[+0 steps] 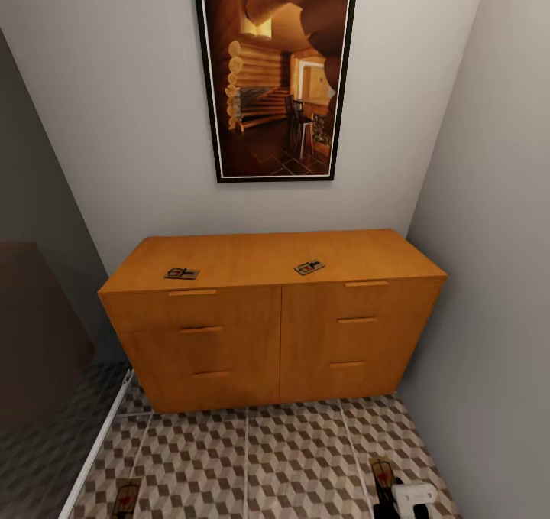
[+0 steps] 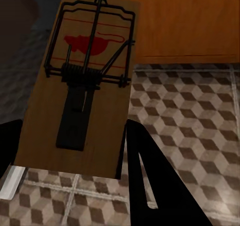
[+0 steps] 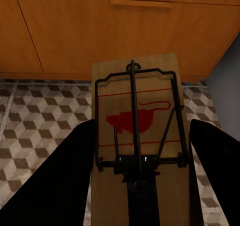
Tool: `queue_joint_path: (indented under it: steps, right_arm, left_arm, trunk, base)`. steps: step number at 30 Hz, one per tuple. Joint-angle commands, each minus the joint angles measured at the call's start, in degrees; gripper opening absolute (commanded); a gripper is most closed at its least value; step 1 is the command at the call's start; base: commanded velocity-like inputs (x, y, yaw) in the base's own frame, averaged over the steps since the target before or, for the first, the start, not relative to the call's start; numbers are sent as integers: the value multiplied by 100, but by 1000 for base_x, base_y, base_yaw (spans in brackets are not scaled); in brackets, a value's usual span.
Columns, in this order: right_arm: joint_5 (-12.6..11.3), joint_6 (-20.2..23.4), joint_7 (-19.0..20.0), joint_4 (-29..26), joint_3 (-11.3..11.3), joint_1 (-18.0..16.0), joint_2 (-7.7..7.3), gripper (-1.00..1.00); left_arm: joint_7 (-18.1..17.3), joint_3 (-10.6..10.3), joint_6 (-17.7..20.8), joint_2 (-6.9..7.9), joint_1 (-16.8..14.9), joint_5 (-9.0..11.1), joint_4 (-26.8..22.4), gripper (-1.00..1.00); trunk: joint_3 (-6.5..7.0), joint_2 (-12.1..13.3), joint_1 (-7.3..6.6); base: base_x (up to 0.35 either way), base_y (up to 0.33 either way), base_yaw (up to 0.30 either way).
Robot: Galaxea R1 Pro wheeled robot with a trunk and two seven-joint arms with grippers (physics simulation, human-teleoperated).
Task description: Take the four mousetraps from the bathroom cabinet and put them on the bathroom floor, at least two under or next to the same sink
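Note:
The orange-brown cabinet [image 1: 275, 328] stands against the far wall with its drawers closed. Two mousetraps lie on its top, one at the left [image 1: 182, 274] and one right of the middle [image 1: 309, 267]. My left gripper [image 2: 75, 131] is shut on a third mousetrap [image 2: 85, 86], seen low over the cube-patterned bathroom floor [image 1: 290, 458] as a tan board [image 1: 127, 497]. My right gripper [image 3: 142, 128] is shut on a fourth mousetrap [image 3: 137, 136], which sits at the lower right [image 1: 382, 473] in the head view. The bathroom sink is out of view.
A grey wall [image 1: 496, 274] runs close along the cabinet's right end. A tall framed picture [image 1: 275, 72] hangs above the cabinet. A white floor rail [image 1: 99, 442] borders the tiles at the left, with a dark brown bulk [image 1: 30, 328] beyond it.

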Motion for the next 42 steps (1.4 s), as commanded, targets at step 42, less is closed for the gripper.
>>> queue_joint_path:
  steps: [42]
  right_arm:
    - [35,8,-31,-35,15,-1,7,-100]
  left_arm:
    - [36,-59,33,-24,-5,-21,36,-100]
  trunk:
    - [-5,-3,0]
  base:
    - [0,0,0]
